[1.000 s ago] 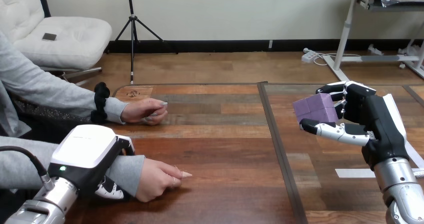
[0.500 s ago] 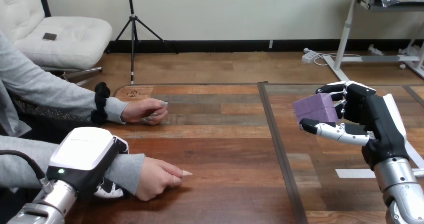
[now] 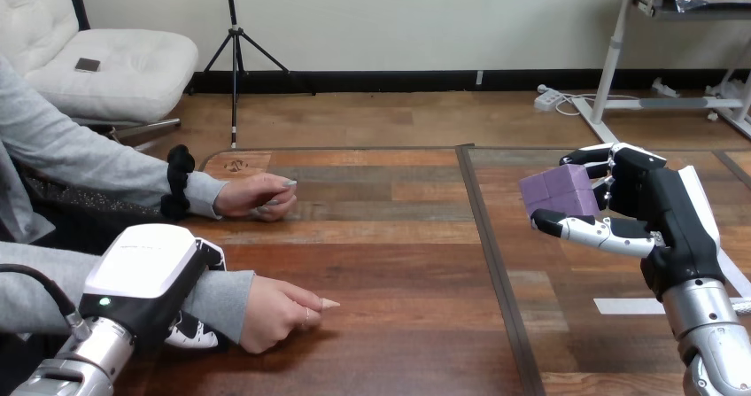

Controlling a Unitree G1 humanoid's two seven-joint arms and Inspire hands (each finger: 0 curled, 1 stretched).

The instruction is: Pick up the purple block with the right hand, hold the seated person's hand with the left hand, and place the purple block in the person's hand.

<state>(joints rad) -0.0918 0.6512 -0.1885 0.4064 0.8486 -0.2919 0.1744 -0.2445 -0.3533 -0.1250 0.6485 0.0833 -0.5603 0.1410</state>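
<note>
Head view: R hand (image 3: pixel 660 210), raised over table's (image 3: pixel 398 263) right side, had fingers + thumb curled round purple block (image 3: pixel 558 192). L hand (image 3: pixel 146 272) lay over person's wrist (image 3: pixel 223 294), fingers wrapped under sleeve. The person's hand (image 3: pixel 279 314) was loosely fisted, palm down, well apart from block. Prob. best: turn palm up first, then carry block across slowly.

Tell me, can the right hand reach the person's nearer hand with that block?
Probably yes: only open table lies between the right hand and the person's nearer hand, though that one is curled.

Satin wood table (image 3: pixel 390 236); matt purple block (image 3: pixel 560 190); glossy plastic right hand (image 3: pixel 675 208).
</note>
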